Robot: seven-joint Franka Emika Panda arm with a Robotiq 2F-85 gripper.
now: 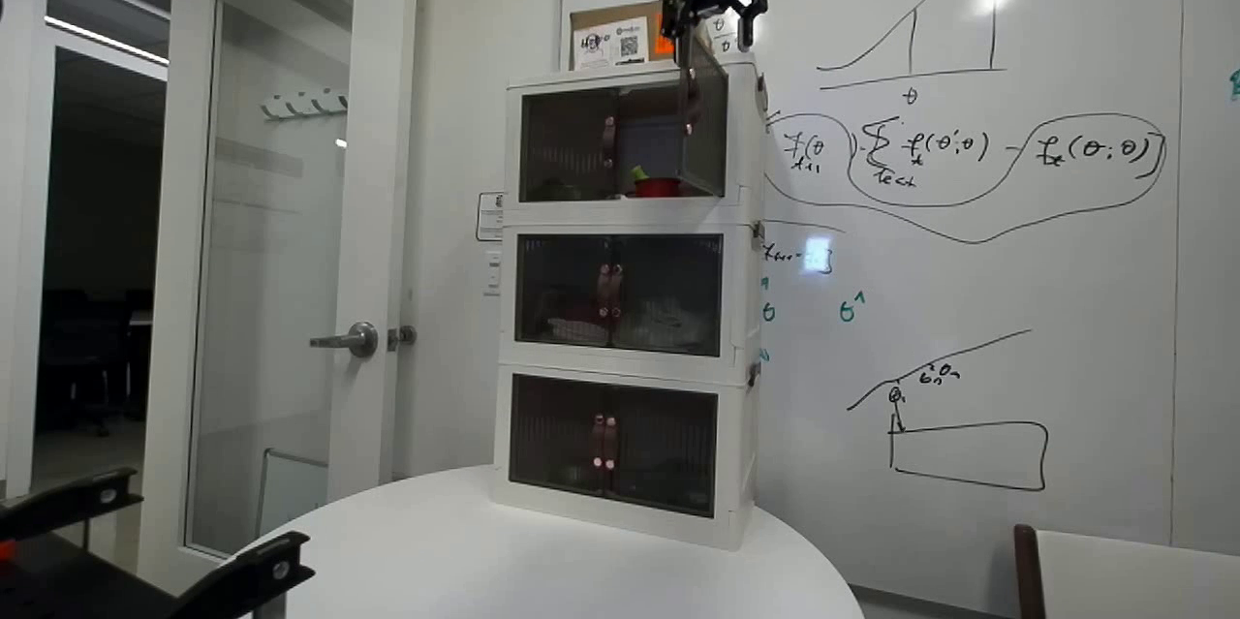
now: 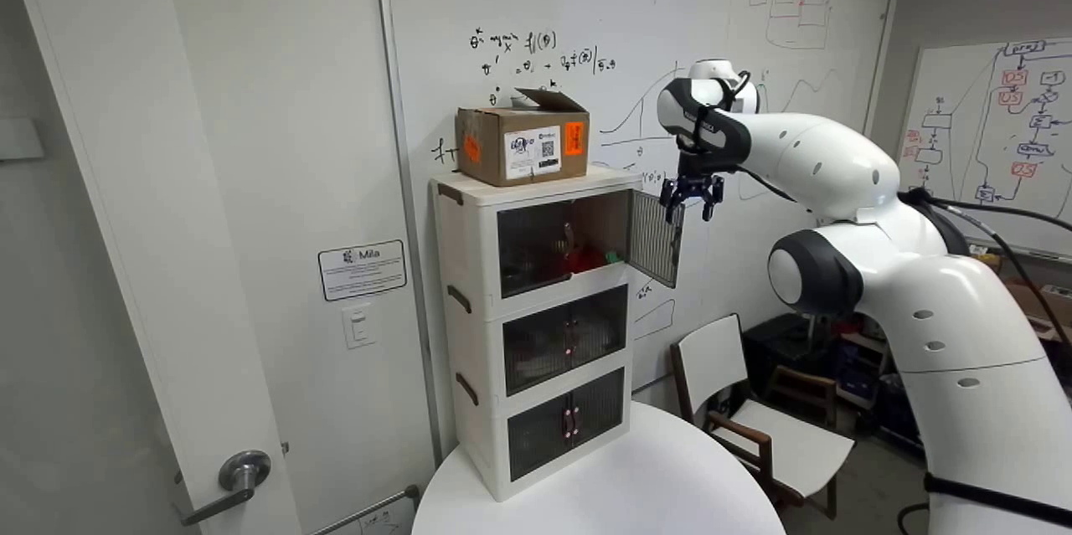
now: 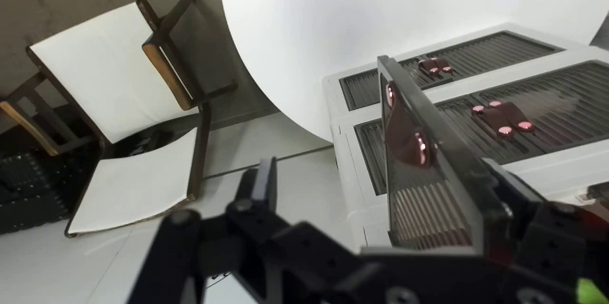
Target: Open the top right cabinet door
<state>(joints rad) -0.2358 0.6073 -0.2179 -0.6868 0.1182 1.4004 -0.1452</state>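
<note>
There stands the top right cabinet door [image 2: 656, 240], wide open: dark, smoky, see-through, ribbed, with a brown strap handle [image 3: 403, 140] fixed by shiny pink rivets [image 3: 421, 148]. It hangs at the top of the white stack [image 1: 630, 213], which stands by the far edge of the round counter [image 2: 670, 476], close to the whiteboard [image 1: 969, 309]. Here are the fingers [image 3: 265, 185], spread apart at the door's upper free corner, the panel showing between them in the wrist view; whether either side touches it, I can't tell. Right alongside, the top left door [image 1: 567, 144] is closed, and a red thing [image 1: 657, 187] with a bit of green [image 1: 639, 174] shows in the opening. Up top sits a brown cardboard box [image 2: 521, 146]; past the counter's edge, a white chair [image 2: 787, 439]. The door's free side points out from the stack's front, away from the whiteboard, toward the counter's near edge. It shows taller than wide in both exterior views, long axis upright, though the slant hides its true proportions.
</note>
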